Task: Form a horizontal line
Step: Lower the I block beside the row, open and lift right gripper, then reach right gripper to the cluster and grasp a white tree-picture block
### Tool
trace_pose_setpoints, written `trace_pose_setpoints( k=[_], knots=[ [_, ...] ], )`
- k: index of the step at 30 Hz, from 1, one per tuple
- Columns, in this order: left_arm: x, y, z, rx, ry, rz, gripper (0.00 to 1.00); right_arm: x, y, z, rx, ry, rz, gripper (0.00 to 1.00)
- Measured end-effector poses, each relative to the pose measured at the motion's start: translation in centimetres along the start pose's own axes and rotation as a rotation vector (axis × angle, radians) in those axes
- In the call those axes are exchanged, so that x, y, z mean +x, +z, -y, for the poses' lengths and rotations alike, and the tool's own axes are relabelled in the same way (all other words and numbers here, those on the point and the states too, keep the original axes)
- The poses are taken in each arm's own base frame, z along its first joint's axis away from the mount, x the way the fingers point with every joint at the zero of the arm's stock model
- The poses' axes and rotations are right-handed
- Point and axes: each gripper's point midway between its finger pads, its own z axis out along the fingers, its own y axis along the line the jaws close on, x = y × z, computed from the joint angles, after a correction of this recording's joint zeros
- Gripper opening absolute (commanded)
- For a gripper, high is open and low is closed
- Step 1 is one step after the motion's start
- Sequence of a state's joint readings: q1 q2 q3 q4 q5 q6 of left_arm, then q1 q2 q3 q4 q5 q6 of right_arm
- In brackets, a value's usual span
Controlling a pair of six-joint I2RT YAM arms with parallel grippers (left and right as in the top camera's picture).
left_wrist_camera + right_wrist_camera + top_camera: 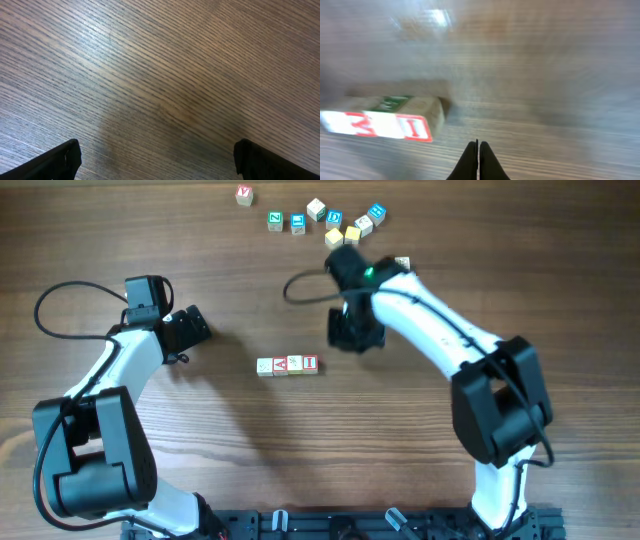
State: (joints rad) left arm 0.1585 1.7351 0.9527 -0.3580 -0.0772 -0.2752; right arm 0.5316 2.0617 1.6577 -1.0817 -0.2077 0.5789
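Observation:
The horizontal line [288,365] is a short straight row of tiny pale cubes at the table's middle, with red A second from the left and red I at its right end. Its right end shows blurred in the right wrist view [385,122]. My right gripper [356,332] is shut and empty, hovering up and to the right of the row's I end; in the right wrist view its fingertips [478,146] are pressed together just right of the I cube. My left gripper [190,328] is open and empty, left of the row; its wrist view shows the open jaws [157,155] over bare wood only.
A loose cluster of blue-lettered, yellow and pale cubes [335,222] lies at the far edge behind my right arm. A red-lettered cube [244,194] sits alone at the far left of them, and another cube [402,263] lies by the right arm.

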Motion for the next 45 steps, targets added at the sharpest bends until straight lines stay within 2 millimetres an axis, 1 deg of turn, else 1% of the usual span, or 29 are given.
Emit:
trace_pose_setpoints(
  k=[2, 4, 5, 6, 7, 8, 9, 12, 13, 14, 15, 18, 22, 23, 24, 25, 26, 27, 28, 29, 30, 32, 33, 35, 37, 40, 42, 43, 45],
  knots=[
    [0.0, 0.0, 0.0, 0.0, 0.0, 0.0, 1.0, -2.2, -2.4, -0.1, -0.013, -0.019, 0.064, 0.04],
    [0.0, 0.0, 0.0, 0.0, 0.0, 0.0, 1.0, -2.9, -3.2, -0.3, -0.016, -0.035, 0.093, 0.04],
    [0.0, 0.0, 0.0, 0.0, 0.0, 0.0, 1.0, -2.9, -3.2, -0.3, -0.013, -0.042, 0.092, 0.04],
    [0.0, 0.0, 0.0, 0.0, 0.0, 0.0, 1.0, -2.8, -3.1, -0.3, -0.013, -0.047, 0.092, 0.07],
    [0.0, 0.0, 0.0, 0.0, 0.0, 0.0, 1.0, -2.8, -3.1, -0.4, -0.013, -0.049, 0.091, 0.4],
    [0.0, 0.0, 0.0, 0.0, 0.0, 0.0, 1.0, -2.8, -3.1, -0.4, -0.012, -0.052, 0.091, 0.91],
    [0.0, 0.0, 0.0, 0.0, 0.0, 0.0, 1.0, -2.8, -3.1, -0.4, -0.012, -0.053, 0.091, 1.0],
    [0.0, 0.0, 0.0, 0.0, 0.0, 0.0, 1.0, -3.0, -3.1, -0.5, -0.018, -0.059, 0.102, 1.0],
    [0.0, 0.0, 0.0, 0.0, 0.0, 0.0, 1.0, -3.4, -3.2, -0.7, -0.024, -0.068, 0.117, 0.81],
    [0.0, 0.0, 0.0, 0.0, 0.0, 0.0, 1.0, -3.7, -3.2, -0.7, -0.019, -0.071, 0.133, 0.16],
    [0.0, 0.0, 0.0, 0.0, 0.0, 0.0, 1.0, -4.2, -3.3, -0.6, -0.008, -0.075, 0.157, 0.04],
    [0.0, 0.0, 0.0, 0.0, 0.0, 0.0, 1.0, -6.5, -3.8, 0.5, 0.072, -0.073, 0.268, 0.04],
    [0.0, 0.0, 0.0, 0.0, 0.0, 0.0, 1.0, -10.3, -5.7, 2.9, 0.242, -0.059, 0.47, 0.04],
    [0.0, 0.0, 0.0, 0.0, 0.0, 0.0, 1.0, -11.3, -6.2, 3.2, 0.267, -0.069, 0.516, 0.13],
    [0.0, 0.0, 0.0, 0.0, 0.0, 0.0, 1.0, -11.9, -6.7, 3.4, 0.282, -0.074, 0.545, 0.24],
    [0.0, 0.0, 0.0, 0.0, 0.0, 0.0, 1.0, -12.9, -7.2, 3.8, 0.289, -0.069, 0.582, 0.44],
    [0.0, 0.0, 0.0, 0.0, 0.0, 0.0, 1.0, -13.5, -7.6, 4.3, 0.293, -0.065, 0.601, 0.71],
    [0.0, 0.0, 0.0, 0.0, 0.0, 0.0, 1.0, -14.2, -8.0, 5.1, 0.3, -0.051, 0.62, 0.83],
    [0.0, 0.0, 0.0, 0.0, 0.0, 0.0, 1.0, -14.6, -8.3, 5.6, 0.302, -0.038, 0.63, 0.93],
    [0.0, 0.0, 0.0, 0.0, 0.0, 0.0, 1.0, -15.6, -8.9, 7.5, 0.316, -0.004, 0.647, 0.97],
    [0.0, 0.0, 0.0, 0.0, 0.0, 0.0, 1.0, -16.4, -9.3, 8.4, 0.312, 0.017, 0.662, 1.0],
    [0.0, 0.0, 0.0, 0.0, 0.0, 0.0, 1.0, -17.9, -9.4, 10.5, 0.29, 0.059, 0.679, 1.0],
    [0.0, 0.0, 0.0, 0.0, 0.0, 0.0, 1.0, -18.6, -9.0, 11.6, 0.28, 0.07, 0.671, 0.99],
    [0.0, 0.0, 0.0, 0.0, 0.0, 0.0, 1.0, -19.7, -6.9, 12.9, 0.241, 0.042, 0.632, 0.97],
    [0.0, 0.0, 0.0, 0.0, 0.0, 0.0, 1.0, -20.1, -4.4, 12.9, 0.21, -0.02, 0.583, 0.97],
    [0.0, 0.0, 0.0, 0.0, 0.0, 0.0, 1.0, -20.2, -1.1, 12.2, 0.186, -0.11, 0.529, 0.97],
    [0.0, 0.0, 0.0, 0.0, 0.0, 0.0, 1.0, -20.1, 0.1, 12.1, 0.181, -0.14, 0.506, 0.96],
    [0.0, 0.0, 0.0, 0.0, 0.0, 0.0, 1.0, -20.1, 0.2, 12.1, 0.182, -0.147, 0.502, 0.88],
    [0.0, 0.0, 0.0, 0.0, 0.0, 0.0, 1.0, -20.6, 0.1, 11.9, 0.179, -0.162, 0.522, 0.84]
  ],
)
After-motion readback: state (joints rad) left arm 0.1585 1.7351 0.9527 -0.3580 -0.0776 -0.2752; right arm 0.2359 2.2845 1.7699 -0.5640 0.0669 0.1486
